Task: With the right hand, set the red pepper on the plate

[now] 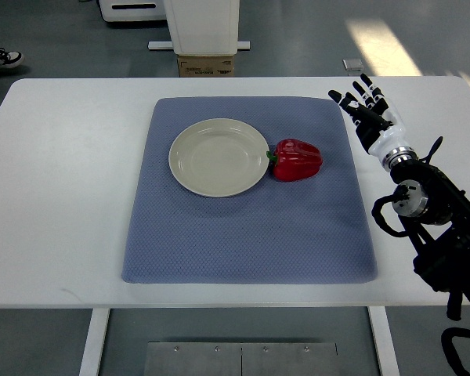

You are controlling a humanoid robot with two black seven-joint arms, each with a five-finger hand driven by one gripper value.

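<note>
Seen from above, much lies at the margins: we see only part of the right arm (439, 219), its dark links running off the lower right corner, and the left arm does not show at all. Along the top edge a white unit (202, 26) and a cardboard box (207, 66) are cut off, and a pair of shoes (1, 58) on the floor is cropped at the far left. Print on the box is too small for us to read.

The right hand (366, 107) sits over the white surface (63, 196) just beyond the upper right corner of the blue mat (243, 235), its dark fingers (359, 99) spread and pointing away from the robot, holding nothing. We cannot tell whether it rests on the surface or hangs above it.

The red pepper (298, 160) lies on its side on the mat, green stem (272, 157) toward the plate (218, 157), just beside the plate's right rim and seemingly touching it. The pale round plate sits on the mat's upper middle. Hand and pepper are well apart.
</note>
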